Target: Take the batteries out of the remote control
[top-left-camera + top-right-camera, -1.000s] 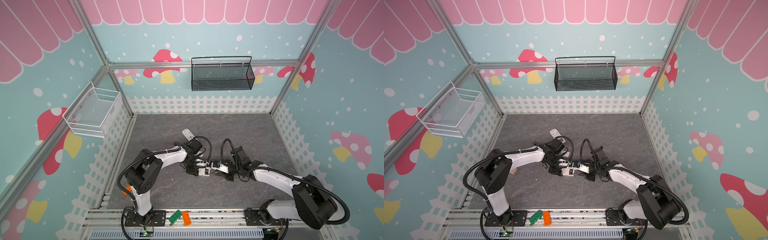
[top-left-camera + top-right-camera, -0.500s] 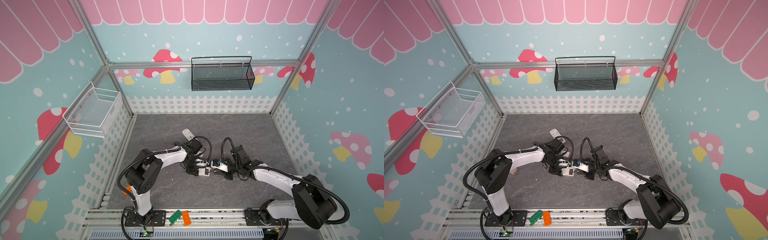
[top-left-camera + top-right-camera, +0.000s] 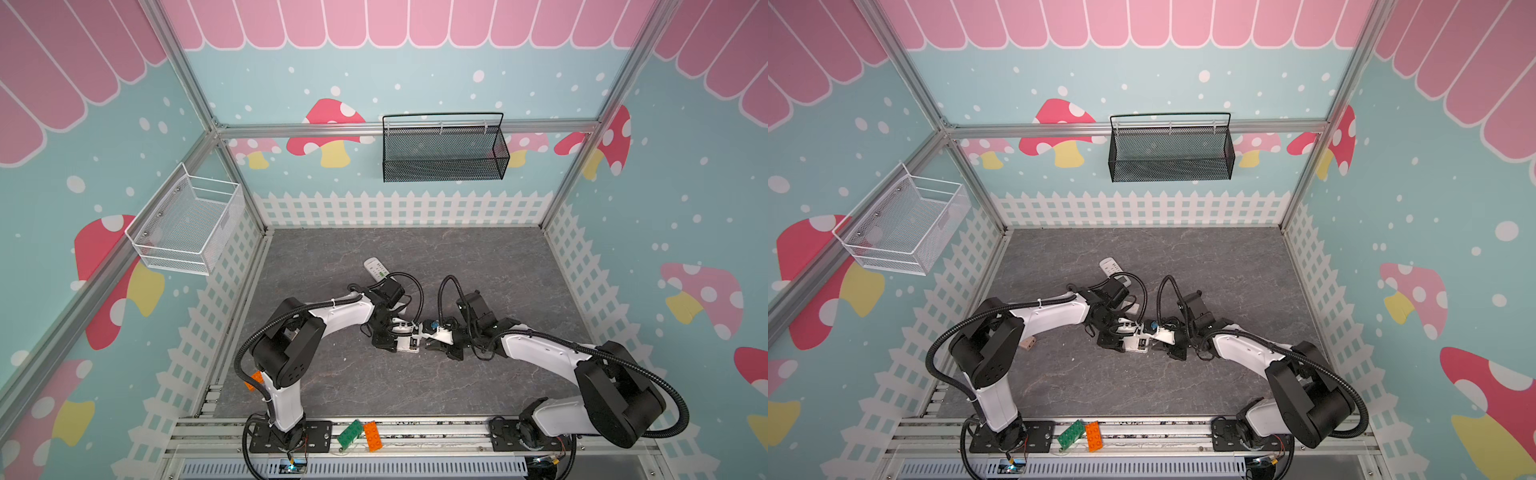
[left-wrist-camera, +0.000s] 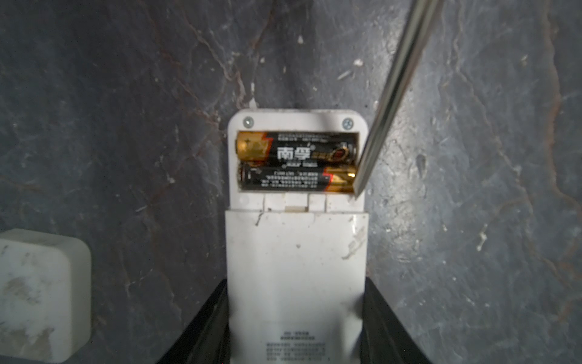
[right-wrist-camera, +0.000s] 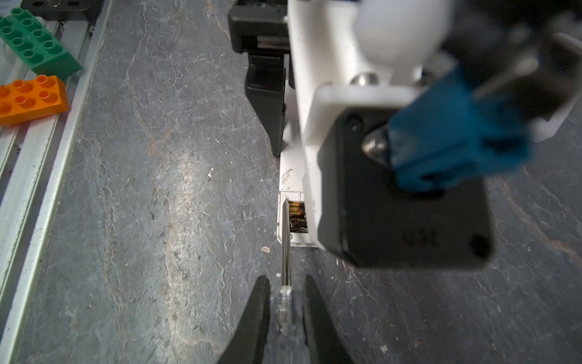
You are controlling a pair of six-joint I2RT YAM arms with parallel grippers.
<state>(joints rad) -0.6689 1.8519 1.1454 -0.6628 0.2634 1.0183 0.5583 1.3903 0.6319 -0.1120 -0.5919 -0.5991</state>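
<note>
Two batteries [image 4: 296, 151] lie side by side in the open bay at the end of the remote control [image 4: 296, 268], which rests back-up on the surface [image 4: 126, 126]. Their long axes run across the remote's width. My left pincer [image 4: 296, 293] clamps the remote by its two long edges, one finger on each side, so the bay lies straight ahead of it. My right pincer [image 5: 285, 290] is pressed together on the clear handle of the screwdriver [image 5: 285, 239]. The shaft runs straight out from it, and the tip sits at the gold end of the battery closer to my left pincer (whether it is under the cell or only touching, I cannot tell). I judge the next move to be a pry upward at that end, since the shaft meets it at a slant.
</note>
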